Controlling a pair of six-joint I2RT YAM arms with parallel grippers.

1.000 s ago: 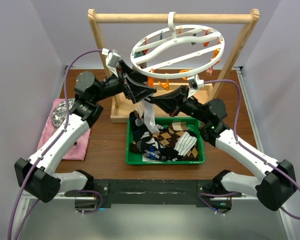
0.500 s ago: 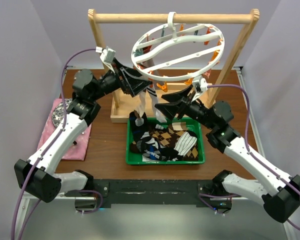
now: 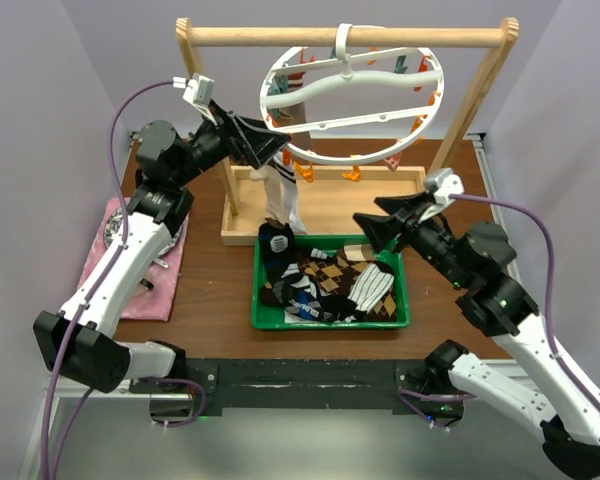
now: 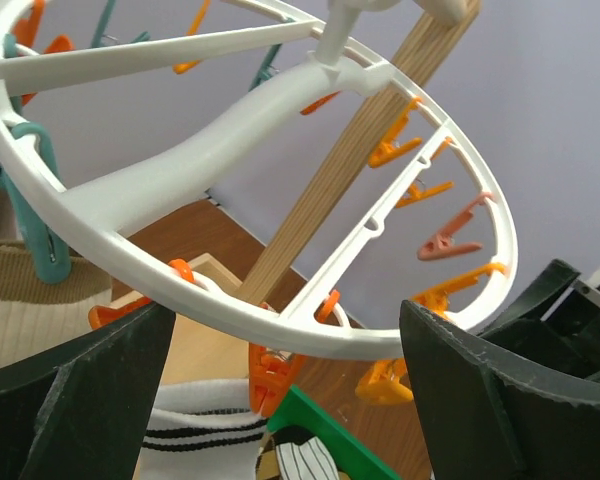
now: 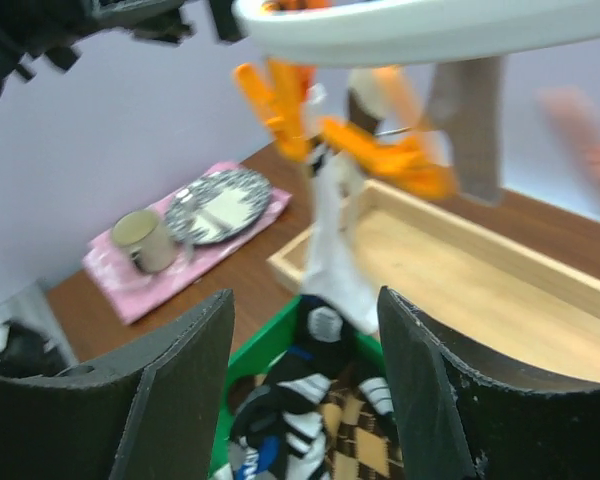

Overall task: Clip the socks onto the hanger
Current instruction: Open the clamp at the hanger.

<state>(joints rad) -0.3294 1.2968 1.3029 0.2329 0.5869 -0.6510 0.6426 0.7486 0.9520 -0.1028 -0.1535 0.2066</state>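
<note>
White plastic is what you are working against: the hanger [image 3: 346,66] hangs by its hook from the wooden frame [image 3: 250,36], tilted and, by the look of it, free to swing. One white sock with black bands [image 3: 283,200] hangs from a peg on the ring's left side, its toe reaching down to the green tray [image 3: 330,323]. A beige-grey one hangs from the ring too; the other socks [image 3: 325,280] lie heaped in that tray.

Your left gripper [image 3: 268,156] is up beside the ring's left edge, fingers spread wide and holding nothing. Your right gripper [image 3: 365,232] hovers over the tray's back right corner, fingers parted and empty too.

The step in hand looks like fetching the next sock. Go for one lying on top, such as the black-and-white striped sock [image 3: 372,285], and pinch it near the cuff so that only one layer comes up. Lift it clear of the heap before you swing towards the ring. Pick a free orange peg [image 4: 450,240] well apart from the hung socks. Steady the ring with the left gripper first, or the peg is likely to drift away as you push.
</note>
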